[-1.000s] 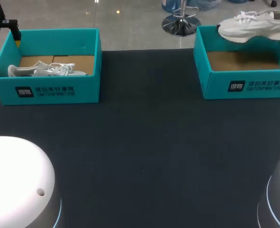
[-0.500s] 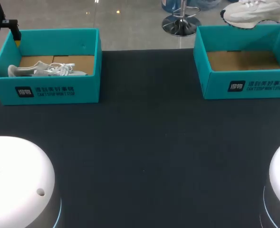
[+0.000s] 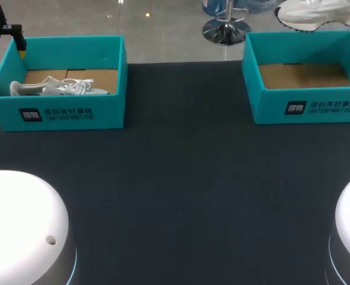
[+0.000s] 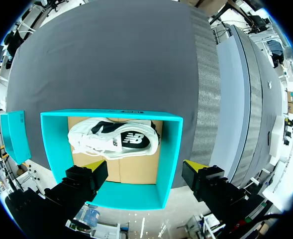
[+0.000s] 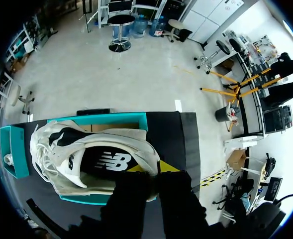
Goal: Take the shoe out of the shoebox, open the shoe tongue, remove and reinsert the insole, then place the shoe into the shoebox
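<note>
The first step looks done. The white sneaker (image 3: 317, 13) hangs in the air above the far wall of the right shoebox (image 3: 308, 107), which stands at the far right corner of the worktop (image 3: 180, 178). The sneaker is clear of the rim, and the box's cardboard floor lies bare. The right gripper (image 5: 153, 174) has its fingers closed on the sneaker, at the heel end as far as the right wrist view shows. Opening the tongue, pulling and refitting the insole, and returning the shoe are all judged to be left.

The left gripper (image 4: 145, 172) hangs by the far wall of the left shoebox (image 3: 73, 113), at the worktop's far left corner. Its fingers are spread wide and hold nothing. A second sneaker (image 4: 114, 139) lies inside that box.

Between the two boxes and toward the near edge, the worktop offers broad open room for handling the shoe. The white arm bases (image 3: 20, 225) crowd only the near corners.
</note>
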`<state>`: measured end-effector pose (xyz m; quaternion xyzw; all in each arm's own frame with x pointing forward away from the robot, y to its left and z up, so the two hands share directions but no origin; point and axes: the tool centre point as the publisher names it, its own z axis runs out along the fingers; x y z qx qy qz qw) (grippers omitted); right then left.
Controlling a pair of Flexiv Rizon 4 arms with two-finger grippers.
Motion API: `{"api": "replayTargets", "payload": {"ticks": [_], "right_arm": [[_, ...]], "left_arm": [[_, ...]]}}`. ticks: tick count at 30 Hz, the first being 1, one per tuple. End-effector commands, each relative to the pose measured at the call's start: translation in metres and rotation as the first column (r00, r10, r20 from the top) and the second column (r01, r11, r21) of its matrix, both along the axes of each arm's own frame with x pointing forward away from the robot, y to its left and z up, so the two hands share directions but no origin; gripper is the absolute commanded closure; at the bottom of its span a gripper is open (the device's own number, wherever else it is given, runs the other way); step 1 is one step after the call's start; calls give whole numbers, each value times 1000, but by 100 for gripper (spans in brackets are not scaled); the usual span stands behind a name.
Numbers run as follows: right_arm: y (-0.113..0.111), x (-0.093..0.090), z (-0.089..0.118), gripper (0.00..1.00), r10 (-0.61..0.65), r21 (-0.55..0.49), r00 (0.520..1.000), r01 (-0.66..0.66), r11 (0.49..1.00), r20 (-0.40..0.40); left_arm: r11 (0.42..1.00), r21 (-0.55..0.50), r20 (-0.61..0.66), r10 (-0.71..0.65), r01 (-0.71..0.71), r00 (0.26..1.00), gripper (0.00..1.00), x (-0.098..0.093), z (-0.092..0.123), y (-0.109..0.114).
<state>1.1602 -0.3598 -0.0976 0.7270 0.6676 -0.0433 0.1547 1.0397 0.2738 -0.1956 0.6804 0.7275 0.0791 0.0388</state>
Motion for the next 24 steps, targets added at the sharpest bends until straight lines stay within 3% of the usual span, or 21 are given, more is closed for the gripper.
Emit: {"api": "replayTargets", "payload": {"ticks": [1, 12, 20, 24], "right_arm": [[0, 1, 3, 100, -1, 1, 1000, 1, 1000, -3], [0, 1, 3, 100, -1, 1, 1000, 1, 1000, -3], [32, -36, 6, 100, 19, 12, 999, -20, 1000, 34], [57, -63, 8, 100, 27, -2, 999, -27, 1000, 39]], "left_arm": [[1000, 2, 2, 0, 0, 1000, 0, -1, 0, 0], [1000, 2, 2, 0, 0, 1000, 0, -1, 0, 0], [1000, 2, 2, 0, 0, 1000, 0, -1, 0, 0], [1000, 2, 2, 0, 0, 1000, 0, -1, 0, 0]]}}
